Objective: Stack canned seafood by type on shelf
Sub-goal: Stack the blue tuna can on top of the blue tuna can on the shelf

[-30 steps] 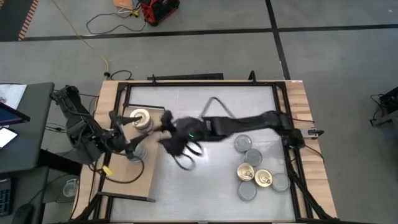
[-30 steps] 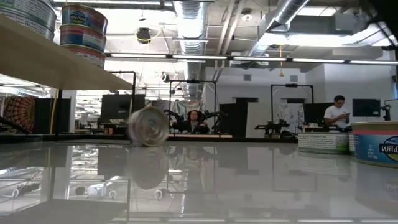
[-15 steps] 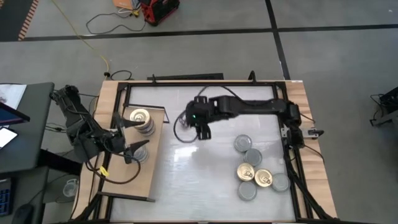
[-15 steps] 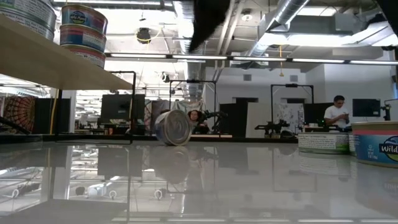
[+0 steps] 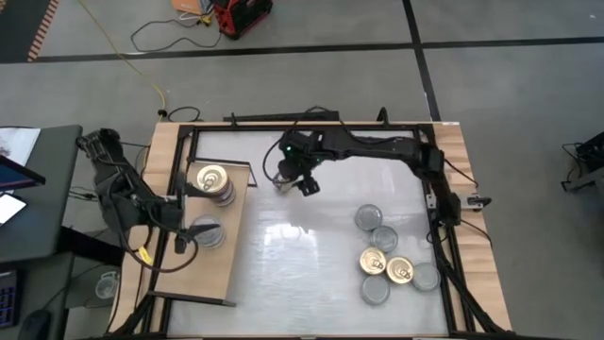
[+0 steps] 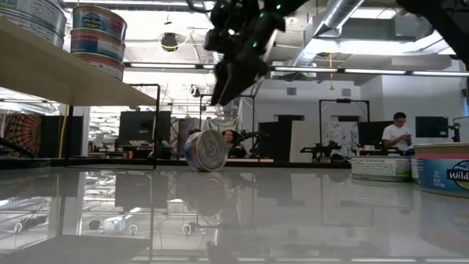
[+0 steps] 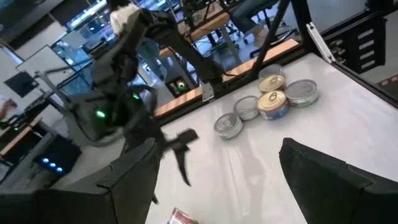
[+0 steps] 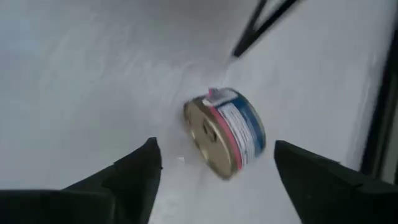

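One tin (image 8: 225, 132) stands on its rim on the white tabletop, beyond the shelf's right edge; it also shows in the low view (image 6: 204, 150). My right gripper (image 5: 294, 179) hovers just above it, open, slanting down, a finger on either side and apart from it (image 8: 216, 149). The shelf (image 5: 226, 274) lies at the table's left. It carries a stack of tins with a gold top (image 5: 212, 179) and a silver-topped tin (image 5: 208, 231). My left gripper (image 5: 187, 222) waits open over the shelf, with nothing between its fingers (image 7: 217, 168).
Several more tins (image 5: 387, 257), gold-topped and silver-topped, lie grouped on the table's near right. A black frame (image 5: 283, 121) runs round the tabletop. The white surface between the shelf and the group is bare. People sit in the room behind (image 6: 399, 132).
A tin has rolled on its rim away from the shelf and come to rest standing on edge. My right gripper has swung from beside the shelf toward the table's far edge and come down over that tin, turning as it went.
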